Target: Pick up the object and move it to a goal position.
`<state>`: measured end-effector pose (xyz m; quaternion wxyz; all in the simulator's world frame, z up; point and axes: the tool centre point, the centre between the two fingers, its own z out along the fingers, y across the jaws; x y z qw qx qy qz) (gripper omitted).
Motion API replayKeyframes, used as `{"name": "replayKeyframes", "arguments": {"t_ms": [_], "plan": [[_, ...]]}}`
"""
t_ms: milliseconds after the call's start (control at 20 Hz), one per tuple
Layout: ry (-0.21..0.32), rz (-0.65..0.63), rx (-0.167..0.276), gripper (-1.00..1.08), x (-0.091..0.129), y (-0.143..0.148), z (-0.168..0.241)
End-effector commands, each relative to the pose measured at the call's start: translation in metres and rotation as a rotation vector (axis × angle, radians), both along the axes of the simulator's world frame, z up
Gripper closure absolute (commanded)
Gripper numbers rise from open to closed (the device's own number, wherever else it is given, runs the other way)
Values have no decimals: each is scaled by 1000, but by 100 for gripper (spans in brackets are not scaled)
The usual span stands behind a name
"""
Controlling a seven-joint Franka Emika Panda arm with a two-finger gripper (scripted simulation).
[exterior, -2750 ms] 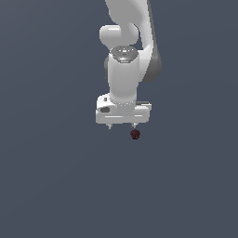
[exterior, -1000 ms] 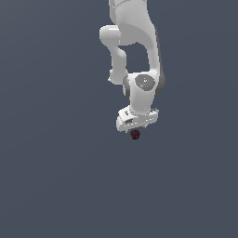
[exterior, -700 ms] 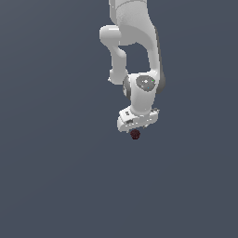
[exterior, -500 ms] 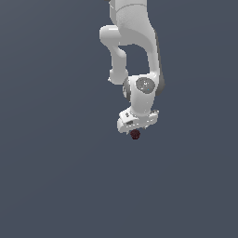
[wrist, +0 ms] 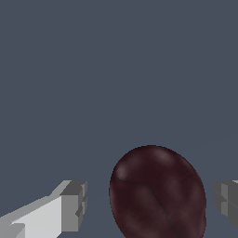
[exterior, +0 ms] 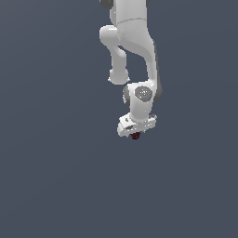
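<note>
The dark maroon-brown ball [exterior: 135,135] rests on the grey floor; only its lower part shows below the white hand in the exterior view. My gripper [exterior: 135,132] is down over it. In the wrist view the ball [wrist: 158,193] sits between my gripper's [wrist: 149,201] two fingers. One fingertip [wrist: 74,204] stands a short gap from one side of the ball, and the other fingertip [wrist: 225,197] a narrower gap from the other side. The jaws are open around the ball and do not touch it.
A plain dark grey floor [exterior: 56,186] stretches all around. The white arm [exterior: 132,42] rises above the hand. No other objects and no goal marker are in view.
Since 2.8 s ago the wrist has turned and the hand has come down over the ball. Over the last second the hand has still been coming down.
</note>
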<state>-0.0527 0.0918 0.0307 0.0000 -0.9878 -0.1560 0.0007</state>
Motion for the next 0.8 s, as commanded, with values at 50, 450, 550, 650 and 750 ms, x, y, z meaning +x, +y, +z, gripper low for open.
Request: {"name": "replayKeyframes", "arguments": {"t_ms": [50, 450, 550, 650, 750], "plan": [[-1, 0, 0, 108, 1, 0, -2], [-1, 0, 0, 108, 1, 0, -2], [-1, 0, 0, 108, 1, 0, -2], [-1, 0, 0, 108, 1, 0, -1], [-1, 0, 0, 108, 1, -1, 3]]}}
